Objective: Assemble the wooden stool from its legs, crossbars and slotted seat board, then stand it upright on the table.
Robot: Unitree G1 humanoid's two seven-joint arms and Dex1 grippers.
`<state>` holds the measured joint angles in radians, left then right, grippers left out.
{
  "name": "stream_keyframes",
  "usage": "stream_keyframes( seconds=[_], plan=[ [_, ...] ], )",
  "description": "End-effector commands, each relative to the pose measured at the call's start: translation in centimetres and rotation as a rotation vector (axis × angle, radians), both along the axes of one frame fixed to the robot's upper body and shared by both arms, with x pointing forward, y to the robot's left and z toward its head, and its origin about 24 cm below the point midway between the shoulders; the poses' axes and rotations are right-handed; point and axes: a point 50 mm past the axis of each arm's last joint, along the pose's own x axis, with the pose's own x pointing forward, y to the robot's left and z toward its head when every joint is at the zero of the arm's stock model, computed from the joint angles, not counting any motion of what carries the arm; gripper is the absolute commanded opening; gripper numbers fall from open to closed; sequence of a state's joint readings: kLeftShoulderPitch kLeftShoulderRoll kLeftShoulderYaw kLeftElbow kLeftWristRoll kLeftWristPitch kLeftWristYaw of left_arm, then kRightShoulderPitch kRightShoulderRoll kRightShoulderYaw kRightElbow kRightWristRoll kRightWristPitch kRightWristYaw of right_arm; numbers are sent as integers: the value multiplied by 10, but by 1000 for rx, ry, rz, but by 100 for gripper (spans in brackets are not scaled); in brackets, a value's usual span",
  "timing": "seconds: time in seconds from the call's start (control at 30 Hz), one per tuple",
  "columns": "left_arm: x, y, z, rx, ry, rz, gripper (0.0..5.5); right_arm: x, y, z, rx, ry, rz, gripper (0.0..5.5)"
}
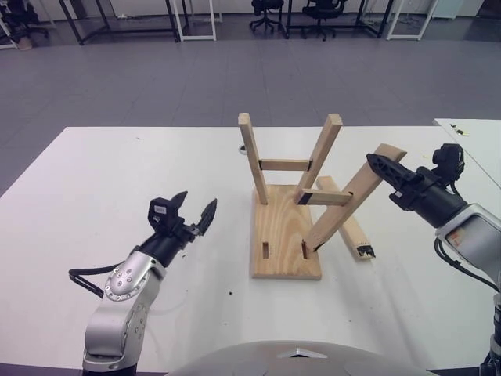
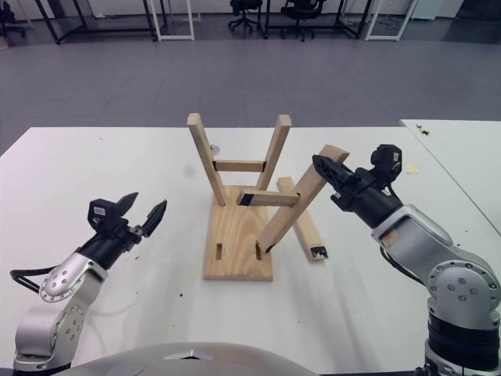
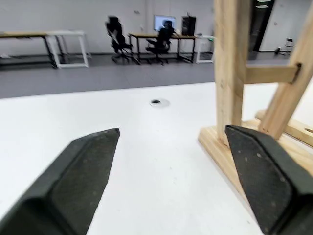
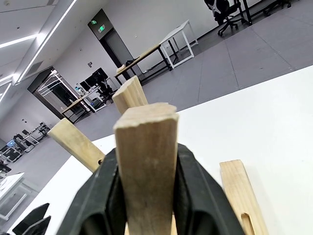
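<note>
**Wooden stool half-built, third leg gripped at a slant**

Pale wood lies mid-table: the slotted seat board [image 1: 286, 251] rests flat on the white table [image 1: 117, 180], with two legs [image 1: 253, 157] [image 1: 322, 153] standing from its far end, joined by a crossbar [image 1: 284, 165]. The right gripper [image 1: 377, 167] is clamped on the top end of a third leg [image 1: 348, 200], which leans steeply with its foot at the board's near right slot [image 1: 305, 249]; a second crossbar [image 1: 325, 198] juts from it to the left over the board, its other end free. The near left slot [image 1: 265, 250] is open. A fourth leg [image 1: 348, 231] lies flat just beside the board's right edge. The left gripper [image 1: 200, 198] hangs over bare tabletop left of the board, its fingers spread wide with nothing between them. A broad run of white surface stretches to the table's left edge. On the right, a narrow gap separates the table from a second white table [image 1: 477, 133]. A green sign [image 4: 100, 28] over a doorway is too small to read.
</note>
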<state>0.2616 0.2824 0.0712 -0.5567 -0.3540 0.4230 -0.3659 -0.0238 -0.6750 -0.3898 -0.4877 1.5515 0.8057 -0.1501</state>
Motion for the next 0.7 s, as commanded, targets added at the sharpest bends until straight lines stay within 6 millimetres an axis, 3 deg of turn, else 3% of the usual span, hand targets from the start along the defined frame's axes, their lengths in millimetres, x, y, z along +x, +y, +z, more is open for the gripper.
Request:
stream_keyframes(
  seconds=[0.03, 0.23, 0.5, 0.7],
  plan=[
    [0, 4, -9, 17, 46, -24, 396, 0, -1, -7, -73, 47, 24, 104],
    [2, 3, -15, 29, 56, -25, 396, 3, 1, -28, -104, 127, -22, 104],
    [6, 1, -18, 29, 41, -17, 396, 18, 27, -21, -80, -80, -151, 105],
    [9, 0, -15, 26, 29, -20, 396, 27, 15, -14, -128, -190, -235, 105]
  ],
)
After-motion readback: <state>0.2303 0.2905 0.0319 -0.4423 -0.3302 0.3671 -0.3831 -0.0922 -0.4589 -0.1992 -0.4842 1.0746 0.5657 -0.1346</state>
